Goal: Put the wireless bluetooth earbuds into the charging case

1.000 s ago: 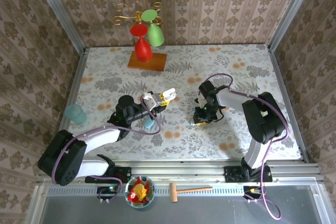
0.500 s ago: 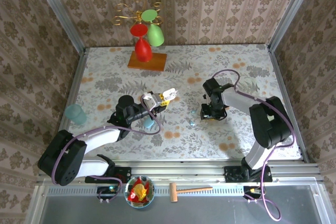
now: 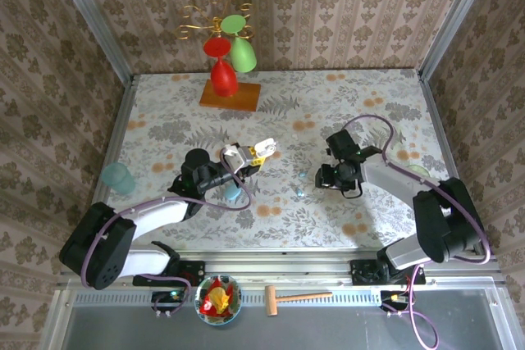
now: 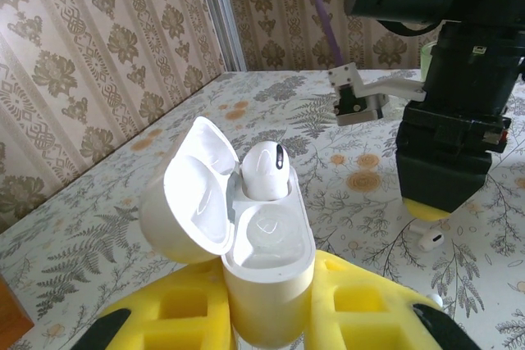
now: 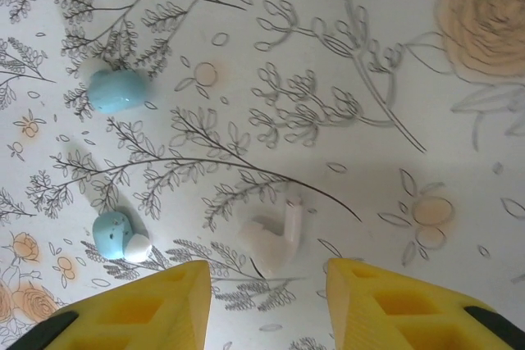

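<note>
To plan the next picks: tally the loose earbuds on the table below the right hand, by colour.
White earbud: 1
Pale blue earbuds: 2
Total: 3

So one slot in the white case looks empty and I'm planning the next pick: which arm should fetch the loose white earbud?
Right. The right gripper hangs open over the white earbud on the table, while the left gripper is shut on the charging case, which is open with one seated earbud.
</note>
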`<state>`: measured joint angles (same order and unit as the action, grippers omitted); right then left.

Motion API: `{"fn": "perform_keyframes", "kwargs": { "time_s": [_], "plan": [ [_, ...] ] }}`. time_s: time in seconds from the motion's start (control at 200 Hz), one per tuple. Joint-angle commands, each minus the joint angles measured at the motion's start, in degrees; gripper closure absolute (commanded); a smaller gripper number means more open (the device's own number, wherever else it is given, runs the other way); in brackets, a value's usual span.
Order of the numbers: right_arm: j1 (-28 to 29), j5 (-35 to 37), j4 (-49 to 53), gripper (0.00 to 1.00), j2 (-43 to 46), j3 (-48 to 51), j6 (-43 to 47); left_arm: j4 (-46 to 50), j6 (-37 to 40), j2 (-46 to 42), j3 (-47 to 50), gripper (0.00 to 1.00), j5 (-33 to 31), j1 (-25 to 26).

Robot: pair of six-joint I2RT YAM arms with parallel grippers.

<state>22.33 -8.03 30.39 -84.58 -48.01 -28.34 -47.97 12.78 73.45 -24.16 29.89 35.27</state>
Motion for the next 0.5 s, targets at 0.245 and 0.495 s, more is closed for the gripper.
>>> {"fn": "perform_keyframes", "kwargs": {
  "time_s": [0.245,0.495],
  "plan": [
    [-0.44,-4.17,-2.54,0.57,-15.08,-9.81,7.33,-0.24,0.57,-1.82,-0.89,0.96,0.66,0.33],
    [-0.44,-3.04,-0.8,0.58,-13.21,-5.0,5.51,0.58,1.47,-1.83,-1.32,0.96,0.64,0.33]
  ]
}}
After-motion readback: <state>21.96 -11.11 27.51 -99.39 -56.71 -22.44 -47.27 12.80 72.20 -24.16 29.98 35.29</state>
